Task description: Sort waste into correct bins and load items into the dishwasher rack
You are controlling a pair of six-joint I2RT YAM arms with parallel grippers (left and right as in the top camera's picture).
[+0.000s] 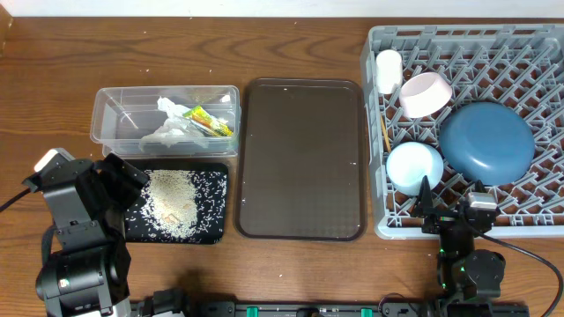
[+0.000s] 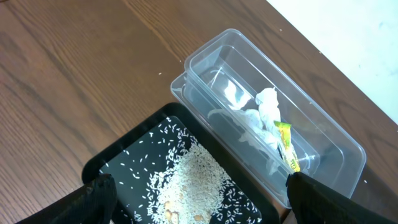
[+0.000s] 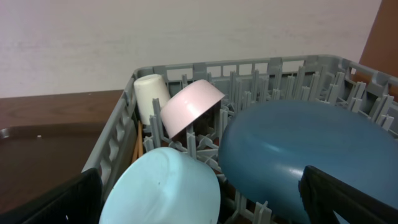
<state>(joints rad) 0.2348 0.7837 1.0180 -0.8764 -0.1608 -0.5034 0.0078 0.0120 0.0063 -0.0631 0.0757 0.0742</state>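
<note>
Pale-blue bowl point(image 1: 414, 167) just beyond right gripper point(image 1: 453, 197)

The left arm point(image 1: 75, 255) stands at the near left, its links folded upward and its wrist turned so that the left hand point(image 1: 132, 189) points to the right and slightly away from the base. Its two dark fingers point(image 2: 99, 196) are spread wide, with nothing gripped between them. The right arm point(image 1: 467, 273) sits low at the near right, reaching straight away from its base. The right hand point(image 1: 451, 198) is also spread wide and holds nothing, with its fingers point(image 3: 62, 202) at either edge of the wrist view.
</note>
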